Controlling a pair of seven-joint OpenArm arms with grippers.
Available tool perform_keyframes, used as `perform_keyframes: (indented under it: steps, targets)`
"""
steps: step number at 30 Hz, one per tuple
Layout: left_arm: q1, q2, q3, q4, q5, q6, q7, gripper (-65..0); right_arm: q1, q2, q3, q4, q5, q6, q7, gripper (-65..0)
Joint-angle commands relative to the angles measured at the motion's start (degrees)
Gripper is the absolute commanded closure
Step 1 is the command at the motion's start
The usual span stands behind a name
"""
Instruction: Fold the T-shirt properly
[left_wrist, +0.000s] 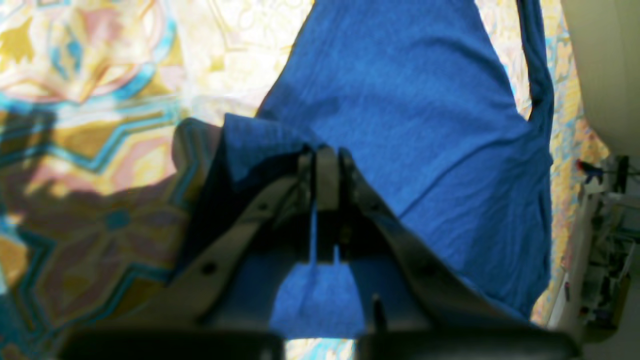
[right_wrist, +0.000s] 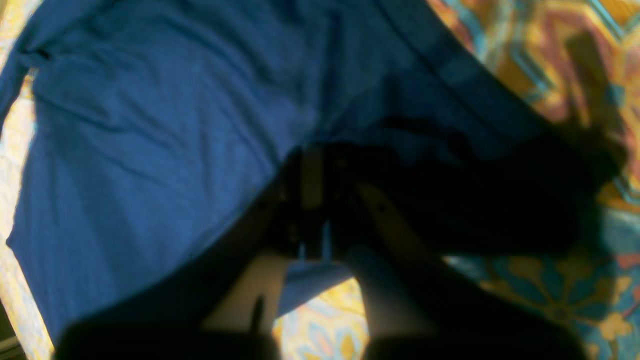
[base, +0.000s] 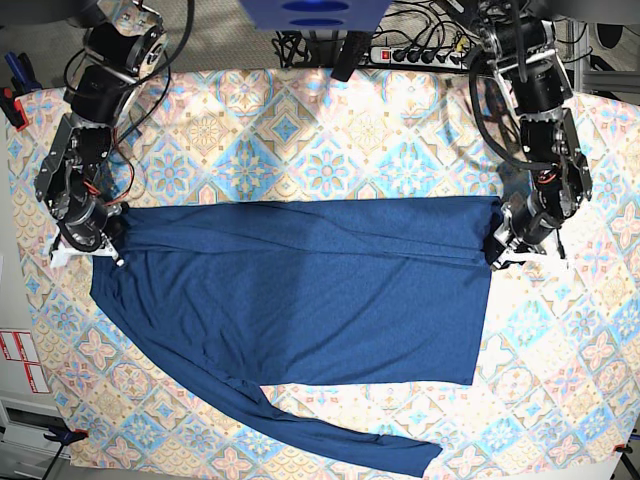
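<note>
Both my claws are clamped on the shirt (base: 300, 300), one at each end of its top edge.

Left claw (left_wrist: 325, 155): jaws pinched together on a fold of blue fabric, cloth bunched over the fingertips and a strip of it showing between the fingers lower down. In the base view this claw (base: 497, 250) sits at the shirt's right end, at the doubled-over edge.

Right claw (right_wrist: 315, 170): jaws also pressed together with fabric between them; this view is dark and blurred, so the exact bite is hard to read. In the base view it (base: 112, 240) grips the shirt's left top corner.

The shirt lies on the patterned tablecloth (base: 300, 140), mid-table, stretched sideways between my two claws. Top edge runs roughly straight from claw to claw, with a narrow band folded over along the right part of that edge. The body is spread mostly flat with light wrinkles. One long sleeve (base: 340, 435) trails from the lower left toward the front edge of the table, lying flat, cuff end near bottom centre-right.

A power strip (base: 415, 52) and cables sit beyond the edge of the cloth, at the lower left in the base view.
</note>
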Motion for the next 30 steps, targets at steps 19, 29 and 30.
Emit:
perform_keyframes:
  steps: [19,29,30]
  targets:
    - [15.1,1.0,-0.2,19.8,-1.3,-0.1,4.5,-42.4,-8.0,1.1,0.2,13.2,0.7,0.5,1.1,-21.9]
    - [16.2,3.4,-0.6,16.3,-0.9,-0.1,2.9,-42.4,-10.5,1.1,0.3,15.3,0.7,0.5,1.1,-21.8]
    - [15.5,3.4,-0.6,15.0,-0.9,-0.1,2.5,-42.4,-10.5,1.1,0.3,15.3,0.7,0.5,1.1,-21.8]
